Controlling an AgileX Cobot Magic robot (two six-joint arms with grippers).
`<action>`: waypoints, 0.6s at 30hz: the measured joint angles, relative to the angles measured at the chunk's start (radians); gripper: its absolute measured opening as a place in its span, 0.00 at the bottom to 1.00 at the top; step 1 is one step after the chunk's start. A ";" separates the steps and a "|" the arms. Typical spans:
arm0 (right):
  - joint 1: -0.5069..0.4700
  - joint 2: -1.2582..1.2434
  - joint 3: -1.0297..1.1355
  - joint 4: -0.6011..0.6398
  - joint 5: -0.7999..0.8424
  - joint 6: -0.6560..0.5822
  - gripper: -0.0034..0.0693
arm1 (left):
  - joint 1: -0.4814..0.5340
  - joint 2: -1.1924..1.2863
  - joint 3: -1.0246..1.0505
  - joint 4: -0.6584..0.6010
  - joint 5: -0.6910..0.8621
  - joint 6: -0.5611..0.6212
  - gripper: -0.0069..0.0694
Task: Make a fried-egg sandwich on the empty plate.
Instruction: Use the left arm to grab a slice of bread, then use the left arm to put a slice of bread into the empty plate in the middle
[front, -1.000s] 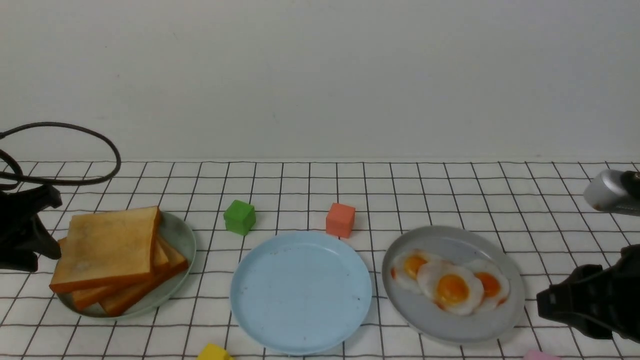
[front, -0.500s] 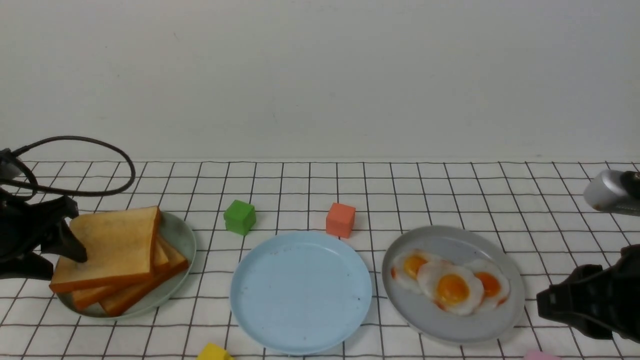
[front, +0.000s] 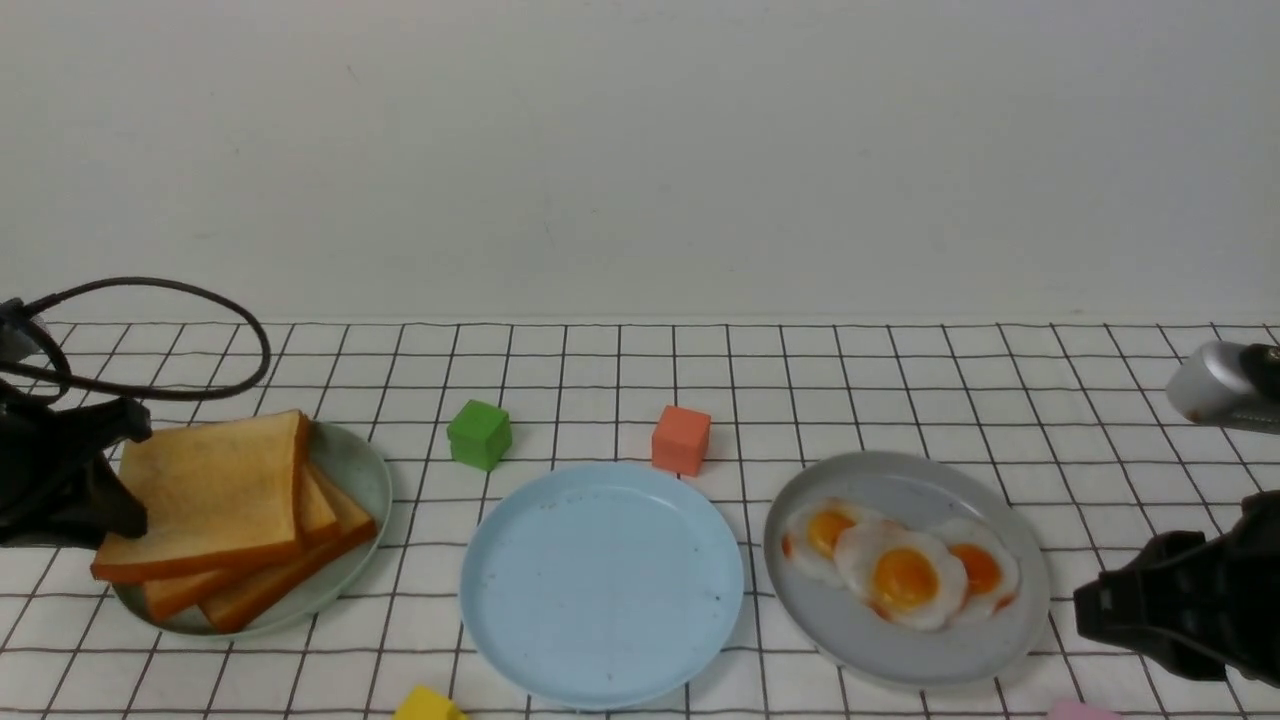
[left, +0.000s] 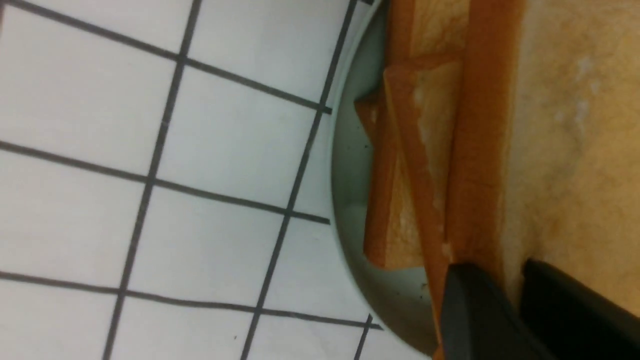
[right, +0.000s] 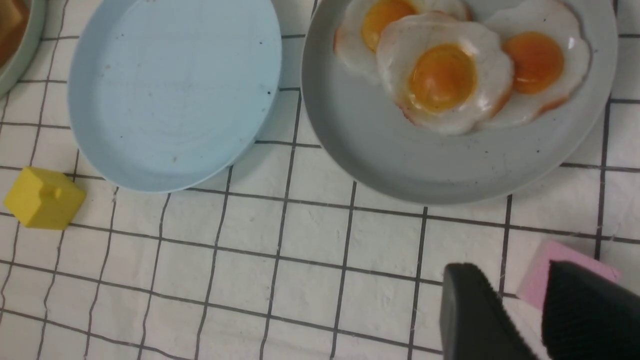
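Nearest, the right wrist view alone shows clearly a yellow block (right: 44, 205) and a pink block (right: 570, 252) on the white gridded counter (front: 900, 380), the right tool (right: 507, 272) near the pink one, fingers slightly spread and empty. Further in, the round light-blue plate (front: 600, 585) lies bare mid-counter between a grey plate (front: 900, 660) of fried eggs (front: 903, 575) and a pale green plate (front: 355, 470) of stacked toast, where only the left wrist view shows the left tool (left: 495, 270) pinching the top golden-brown toast slice (front: 210, 490) by its crust. Farthest stand a green cube (front: 479, 433) and an orange cube (front: 681, 438)

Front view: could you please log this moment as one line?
left gripper: shut on top golden-brown square toast slice | right gripper: open, empty | round light-blue plate: empty
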 joint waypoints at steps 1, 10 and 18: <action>0.000 0.000 0.000 0.000 0.001 0.000 0.38 | 0.000 -0.013 -0.007 0.005 0.007 -0.001 0.22; 0.000 0.000 0.000 0.000 0.020 0.000 0.38 | -0.049 -0.201 -0.090 -0.114 0.106 0.045 0.20; 0.000 0.000 0.000 0.000 0.020 0.000 0.38 | -0.330 -0.167 -0.044 -0.299 0.041 0.100 0.20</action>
